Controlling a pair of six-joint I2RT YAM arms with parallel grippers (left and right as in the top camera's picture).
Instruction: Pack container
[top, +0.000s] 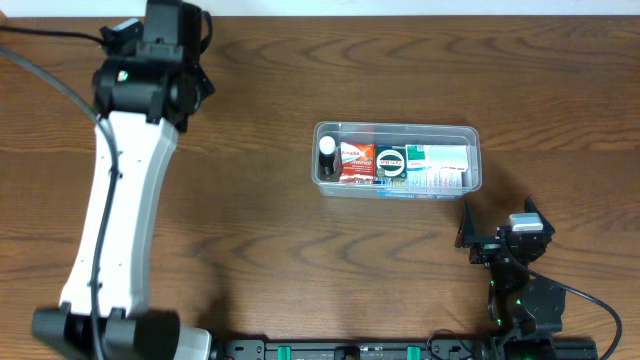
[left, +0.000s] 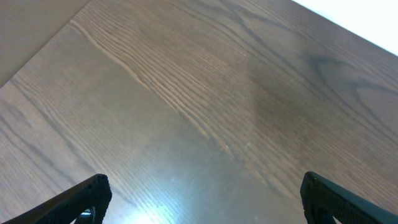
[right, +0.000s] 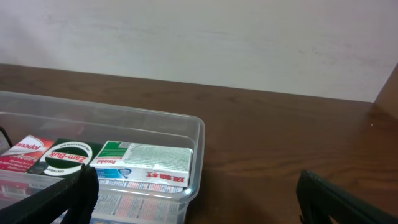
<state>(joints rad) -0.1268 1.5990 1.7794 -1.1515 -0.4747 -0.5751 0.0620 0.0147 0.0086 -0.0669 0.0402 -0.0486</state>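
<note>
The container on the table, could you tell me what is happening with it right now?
Nothing is being handled. The container holds a small bottle, a red packet, a dark-green box with a round logo and a green-and-white box. The right hand sits open just beside it; the left hand is open over the table, well away.

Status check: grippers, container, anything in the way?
Left gripper open, empty, over table. Right gripper open, empty, near container. Container holds packets, bottle. Nothing in the way.
</note>
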